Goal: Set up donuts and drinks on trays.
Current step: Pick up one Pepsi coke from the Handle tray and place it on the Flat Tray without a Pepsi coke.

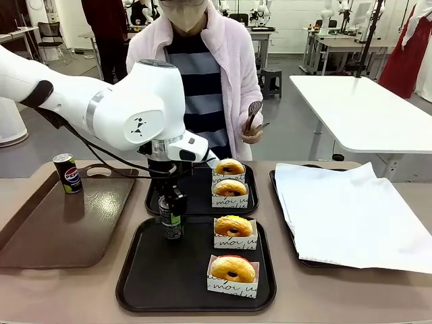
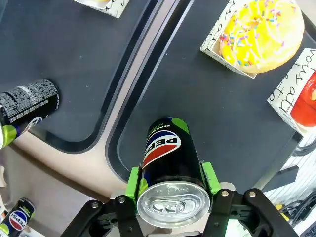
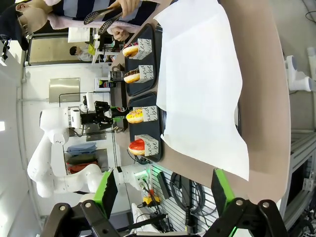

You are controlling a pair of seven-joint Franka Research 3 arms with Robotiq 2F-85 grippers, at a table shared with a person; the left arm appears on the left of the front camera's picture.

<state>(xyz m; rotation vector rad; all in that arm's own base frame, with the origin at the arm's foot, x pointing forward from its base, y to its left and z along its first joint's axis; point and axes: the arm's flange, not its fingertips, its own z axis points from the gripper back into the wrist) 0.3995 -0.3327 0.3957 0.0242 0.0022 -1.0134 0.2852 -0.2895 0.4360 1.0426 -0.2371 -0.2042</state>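
Note:
My left gripper (image 1: pixel 171 217) is shut on an upright Pepsi can (image 1: pixel 173 229) at the back left of the near black tray (image 1: pixel 155 283). I cannot tell whether the can touches the tray floor. In the left wrist view the green pads (image 2: pixel 208 176) clamp the can (image 2: pixel 165 148) near its silver top. Two donuts (image 1: pixel 233 226) (image 1: pixel 233 268) in "moi" holders sit on the near tray, and two more (image 1: pixel 229 167) on the far black tray (image 1: pixel 196 202). A second can (image 2: pixel 29 101) stands on the far tray. My right gripper (image 3: pixel 165 192) is open, holding nothing.
A third can (image 1: pixel 67 173) stands on the glossy brown tray (image 1: pixel 40 229) at the left. A tray lined with white paper (image 1: pixel 344 209) lies at the right. The person across the table holds tongs (image 1: pixel 253 111) above the far tray.

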